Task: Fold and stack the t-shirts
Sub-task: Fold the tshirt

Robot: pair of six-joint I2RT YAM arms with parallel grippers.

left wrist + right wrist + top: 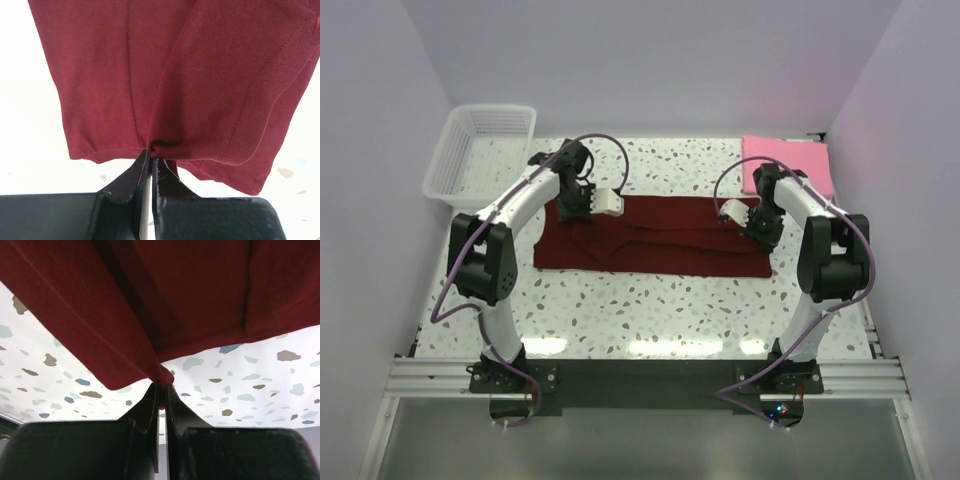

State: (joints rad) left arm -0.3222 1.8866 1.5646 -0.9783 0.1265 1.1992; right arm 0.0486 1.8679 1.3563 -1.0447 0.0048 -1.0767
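On my left wrist camera, the left gripper has its jaws pressed together on a small pinch of the dark red shirt. The cloth bunches into a tight knot right at the tips. From that knot the fabric fans out away from the camera in two layers, and the one on the right carries a stitched seam that runs near its edge.

On my right wrist camera, the right gripper is likewise clamped on the same shirt, biting a folded, hemmed edge that comes down to a point between the jaws. The cloth here is lifted clear of the speckled table, which I see beneath it.

From the overhead camera, the dark red shirt lies as a long, rumpled band across the middle of the table, running left to right between the two arms. The left gripper sits at the band's far left corner and the right gripper near its far right end.

The pink shirt rests as a neat folded rectangle at the far right corner of the table, just beyond the right arm and apart from the red one. A white basket stands at the far left corner.
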